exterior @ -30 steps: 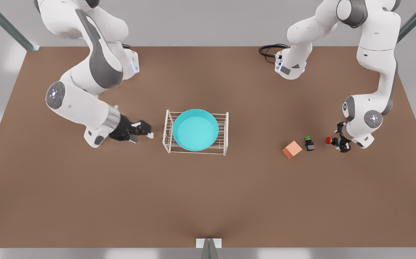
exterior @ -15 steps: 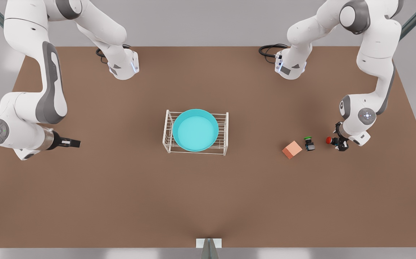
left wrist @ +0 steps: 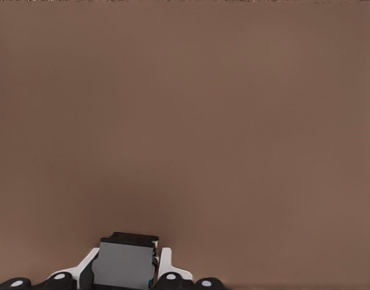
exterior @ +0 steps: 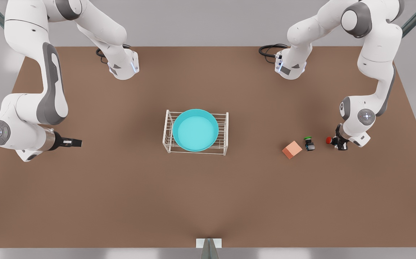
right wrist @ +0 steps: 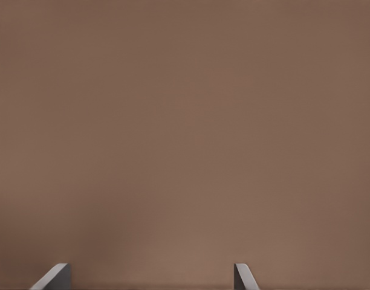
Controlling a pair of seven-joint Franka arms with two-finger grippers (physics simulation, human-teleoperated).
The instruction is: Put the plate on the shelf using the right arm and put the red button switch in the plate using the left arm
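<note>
The turquoise plate lies on top of the white wire shelf in the middle of the table. At the front view's right, the red button switch sits low at the table with my left gripper shut on its black body. The left wrist view shows that dark boxy switch held between the white fingertips. My right gripper is far off at the front view's left, high over bare table. Its fingers stand wide apart and hold nothing.
A salmon-orange cube and a green-capped switch lie just to the front view's left of the red switch. Both arm bases stand at the table's far edge, with black cable beside both.
My right arm pulled away from the shelf to the front view's left, then held still. My left gripper's fingers drew in on the red button switch.
</note>
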